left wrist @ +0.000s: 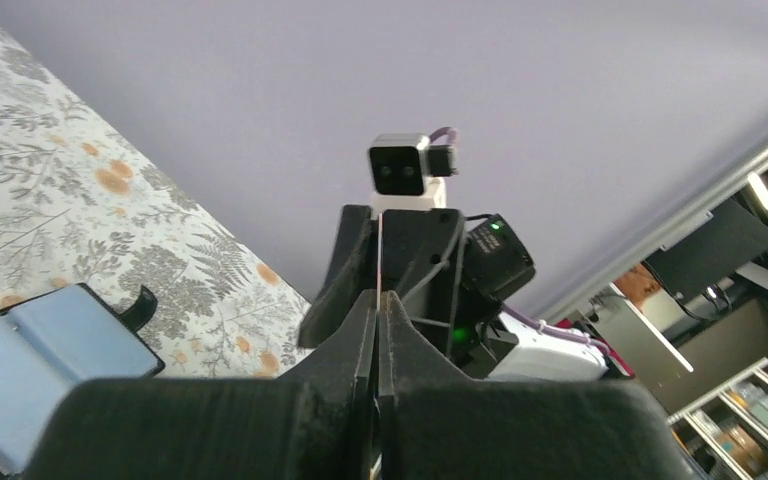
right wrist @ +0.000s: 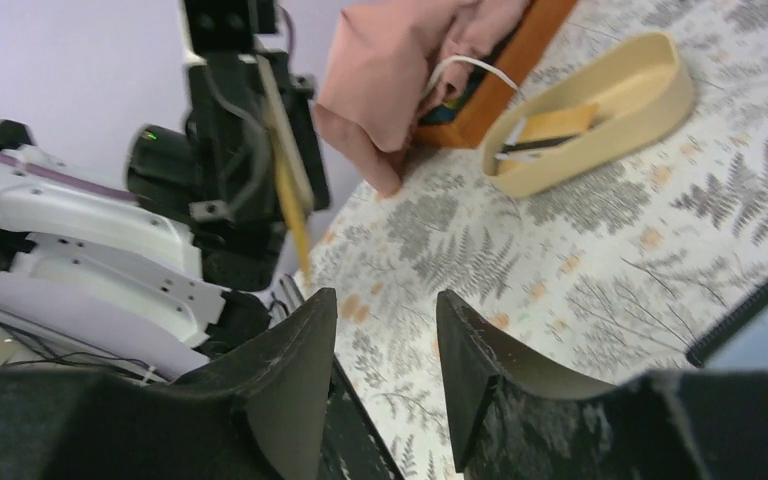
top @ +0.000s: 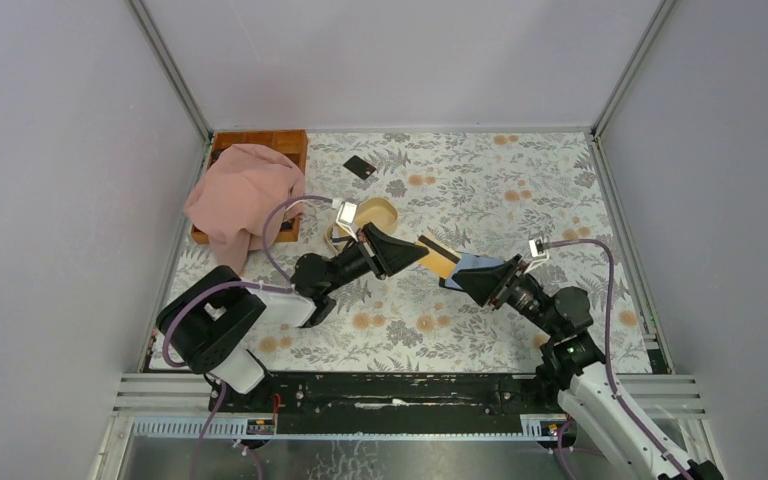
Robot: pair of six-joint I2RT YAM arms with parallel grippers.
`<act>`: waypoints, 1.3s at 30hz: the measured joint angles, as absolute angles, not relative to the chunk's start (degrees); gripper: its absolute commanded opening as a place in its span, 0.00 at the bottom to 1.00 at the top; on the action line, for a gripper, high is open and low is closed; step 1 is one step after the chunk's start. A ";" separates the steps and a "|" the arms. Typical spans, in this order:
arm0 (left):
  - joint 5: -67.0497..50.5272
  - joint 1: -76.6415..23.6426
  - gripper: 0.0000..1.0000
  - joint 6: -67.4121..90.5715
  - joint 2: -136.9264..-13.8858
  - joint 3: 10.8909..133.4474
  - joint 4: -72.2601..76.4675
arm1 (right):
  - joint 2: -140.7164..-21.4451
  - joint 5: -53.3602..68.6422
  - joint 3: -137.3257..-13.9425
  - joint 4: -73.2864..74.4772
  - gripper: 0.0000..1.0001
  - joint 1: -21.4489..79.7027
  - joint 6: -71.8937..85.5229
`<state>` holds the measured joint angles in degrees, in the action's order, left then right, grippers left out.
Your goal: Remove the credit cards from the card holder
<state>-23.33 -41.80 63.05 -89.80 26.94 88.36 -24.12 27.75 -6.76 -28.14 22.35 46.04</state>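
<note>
Pink cloth (top: 245,195) drapes over the wooden tray (top: 260,138). The left gripper (left wrist: 378,300) is clamped on a tan credit card (top: 438,258). Just beside it is the open card holder (top: 478,264), then the right gripper (right wrist: 385,305), fingers apart and empty.

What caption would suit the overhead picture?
Left gripper pinches a tan card beside the open wallet, near the right gripper.

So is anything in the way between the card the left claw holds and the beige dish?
Nothing visible. The left gripper is shut on the card, already clear of the card holder. Only bare tabletop lies between it and the beige dish; the pink cloth lies on the dish's far side.
</note>
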 measured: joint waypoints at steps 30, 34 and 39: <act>-17.82 -45.01 0.06 61.95 -91.13 27.20 88.40 | -36.58 31.29 -10.02 -47.29 0.00 22.31 51.42; -18.46 -44.91 0.46 61.84 -91.13 27.20 88.38 | -37.19 31.55 -10.22 -47.53 0.00 22.22 51.44; -20.95 -39.62 0.73 63.42 -90.94 26.35 87.15 | -37.67 32.29 -16.97 -35.31 0.00 22.24 44.99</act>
<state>-20.95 -39.62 63.42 -90.94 26.35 87.15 -37.67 32.29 -16.97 -35.31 22.24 44.99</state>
